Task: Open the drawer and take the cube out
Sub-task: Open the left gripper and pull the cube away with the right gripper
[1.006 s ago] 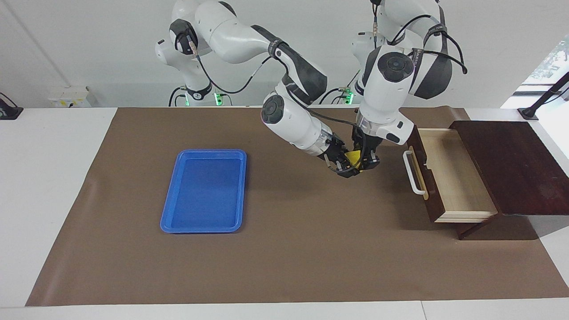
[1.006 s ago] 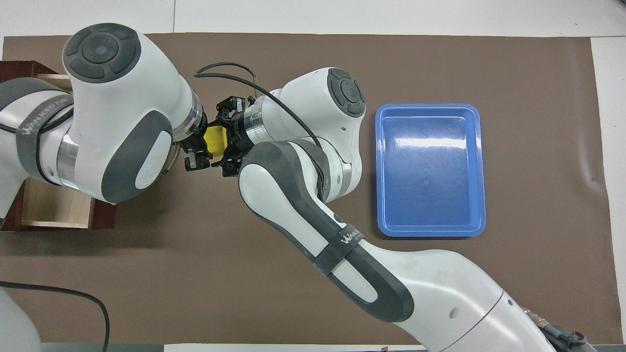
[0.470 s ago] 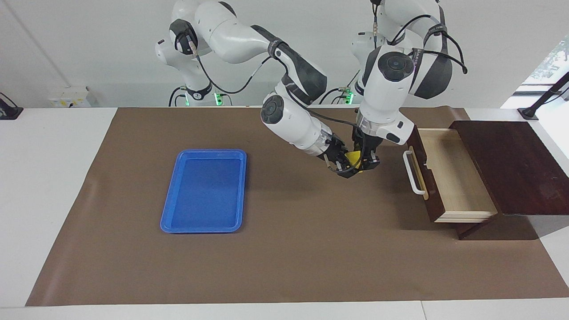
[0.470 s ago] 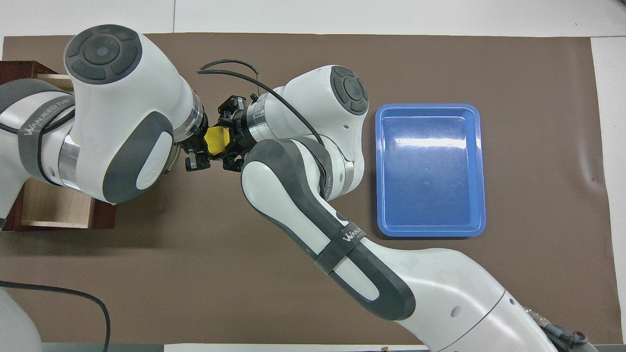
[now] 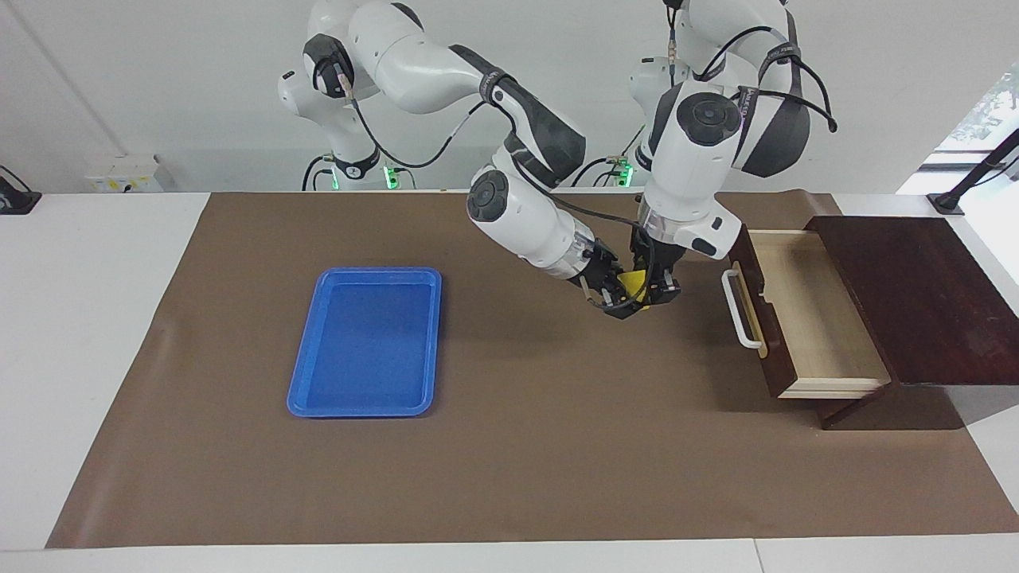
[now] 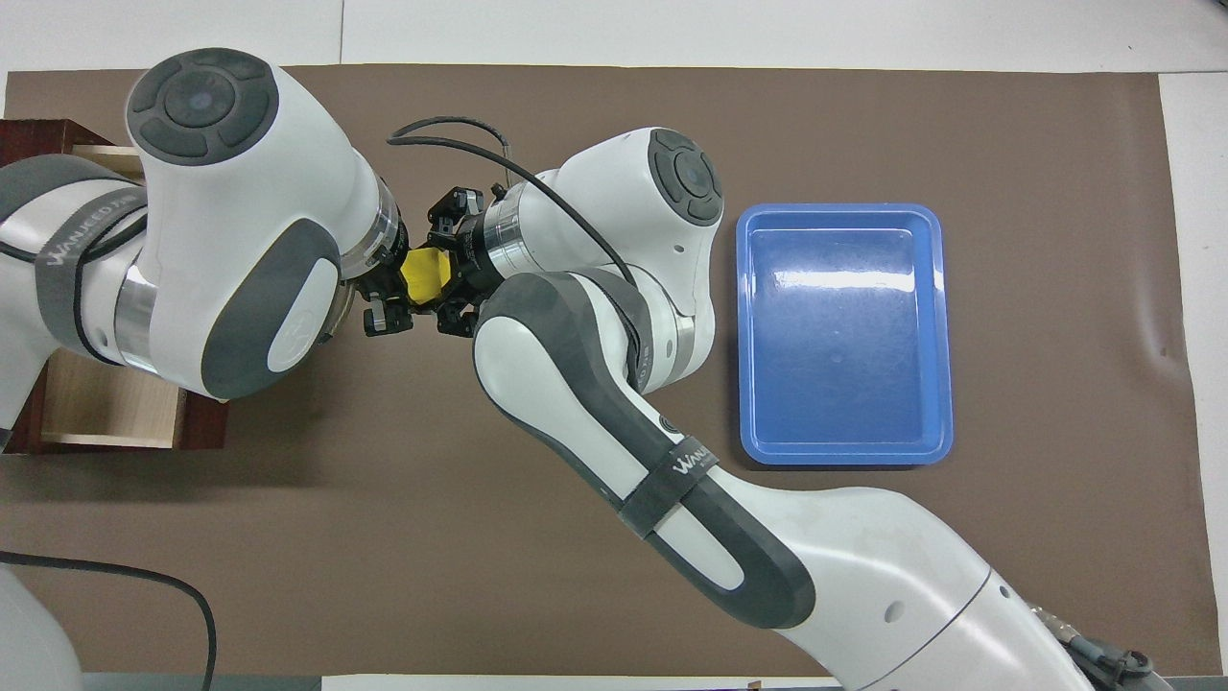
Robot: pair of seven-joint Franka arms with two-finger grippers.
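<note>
The small yellow cube (image 5: 634,282) hangs in the air over the brown mat, between the drawer and the blue tray; it also shows in the overhead view (image 6: 422,274). My left gripper (image 5: 657,291) comes down from above and is shut on the cube. My right gripper (image 5: 618,301) reaches in from the tray's side and sits right against the cube. The drawer (image 5: 812,314) is pulled open, with its pale inside bare and its white handle (image 5: 741,312) facing the grippers. In the overhead view my left arm hides most of the drawer (image 6: 106,408).
The dark brown box (image 5: 915,294) stands at the left arm's end of the table. The blue tray (image 5: 382,271) lies on the mat (image 5: 517,446) toward the right arm's end and holds nothing; it also shows in the overhead view (image 6: 844,208).
My right arm's wrist has stayed where it was and the cube still sits between the two grippers. The drawer and the tray have not moved.
</note>
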